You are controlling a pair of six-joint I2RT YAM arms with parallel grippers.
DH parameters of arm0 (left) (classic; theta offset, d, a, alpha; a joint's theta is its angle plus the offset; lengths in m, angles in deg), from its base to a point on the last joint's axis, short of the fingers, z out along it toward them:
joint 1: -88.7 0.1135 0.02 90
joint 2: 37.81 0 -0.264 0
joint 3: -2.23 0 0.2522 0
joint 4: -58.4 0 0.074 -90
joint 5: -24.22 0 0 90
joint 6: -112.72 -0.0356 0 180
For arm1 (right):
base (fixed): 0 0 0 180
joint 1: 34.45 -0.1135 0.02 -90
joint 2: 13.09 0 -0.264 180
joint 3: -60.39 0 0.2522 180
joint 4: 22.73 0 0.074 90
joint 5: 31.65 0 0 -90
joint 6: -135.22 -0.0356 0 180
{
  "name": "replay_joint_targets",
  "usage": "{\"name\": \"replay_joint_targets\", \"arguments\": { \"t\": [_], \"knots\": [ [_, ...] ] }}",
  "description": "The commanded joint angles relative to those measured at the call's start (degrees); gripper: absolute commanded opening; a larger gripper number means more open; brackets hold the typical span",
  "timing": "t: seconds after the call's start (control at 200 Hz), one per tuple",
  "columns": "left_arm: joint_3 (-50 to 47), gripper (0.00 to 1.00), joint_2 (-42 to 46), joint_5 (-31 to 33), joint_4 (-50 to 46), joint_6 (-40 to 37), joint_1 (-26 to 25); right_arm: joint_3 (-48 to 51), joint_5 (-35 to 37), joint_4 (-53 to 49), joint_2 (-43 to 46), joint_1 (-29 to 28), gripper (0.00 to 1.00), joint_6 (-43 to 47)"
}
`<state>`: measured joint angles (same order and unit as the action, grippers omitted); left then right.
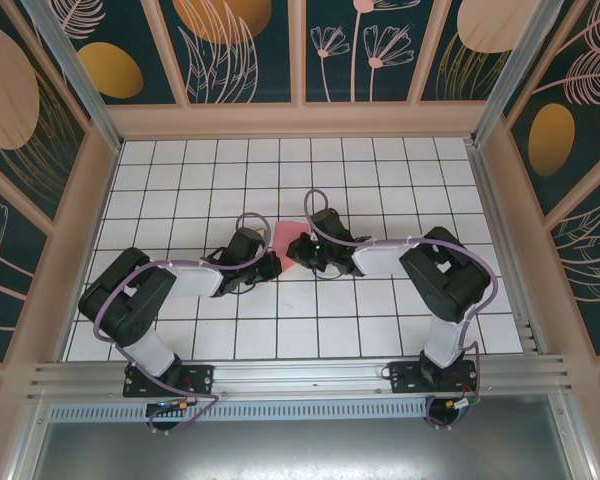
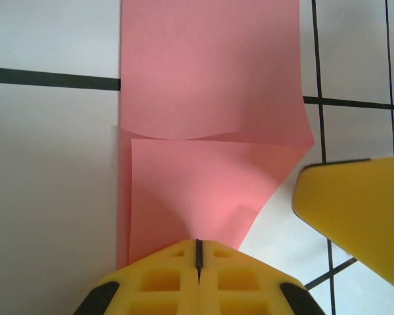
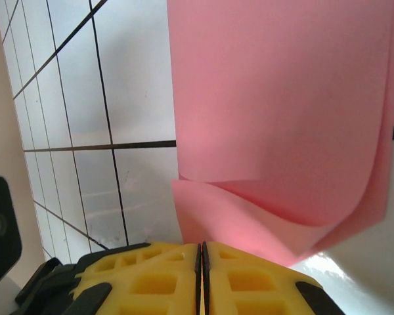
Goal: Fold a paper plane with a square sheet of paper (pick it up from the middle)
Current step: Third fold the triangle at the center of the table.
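Paper (image 1: pixel 285 238) lies mid-desk (image 1: pixel 180 170), left jaws and right jaws both pinched shut on it, one loose fold begun, so nearly every plane fold seems yet undone.

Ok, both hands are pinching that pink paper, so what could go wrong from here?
The thin salmon-pink paper sheet is pinched near its edge by the shut left hand and seemingly by the shut right hand, close together. Pulling in different directions could tear it. The folded-over flap curls in a loose loop instead of lying creased, so pressing it down could set a crooked fold. Both grips look shallow, so the paper might slip out.
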<state>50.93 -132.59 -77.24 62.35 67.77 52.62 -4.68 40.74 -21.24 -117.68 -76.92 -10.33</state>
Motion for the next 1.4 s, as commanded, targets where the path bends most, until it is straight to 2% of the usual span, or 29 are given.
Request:
{"name": "replay_joint_targets", "arguments": {
  "t": [0.0, 0.475, 0.726, 0.866, 1.111, 1.396],
  "knots": [
    [0.74, 0.06, -0.92, 0.74, -1.59, -1.02, -0.13, -1.42, 0.38, -1.45, -2.16, 0.72, 0.13, 1.65],
    [1.63, 0.06, -2.64, 1.90, -9.32, -1.26, -0.10, -0.90, 2.04, -3.77, -4.75, 2.72, 0.12, 1.80],
    [1.53, 0.04, -2.86, 2.50, -11.58, -1.86, -0.06, 0.31, 3.54, -4.96, -4.58, 7.68, 0.11, 4.29],
    [1.88, 0.04, -2.75, 2.41, -11.04, -2.15, -0.13, 0.42, 5.23, -6.07, -1.48, 9.50, 0.11, 6.03],
    [2.77, 0.04, -2.47, 1.54, -10.24, -2.43, -0.13, 0.38, 5.85, -5.04, 4.82, 6.43, 0.12, 7.09],
    [3.14, 0.04, -1.73, 1.18, -9.96, -2.71, -0.12, -2.18, 0.36, -0.45, -2.97, 2.36, 0.10, 3.87]
  ]
}}
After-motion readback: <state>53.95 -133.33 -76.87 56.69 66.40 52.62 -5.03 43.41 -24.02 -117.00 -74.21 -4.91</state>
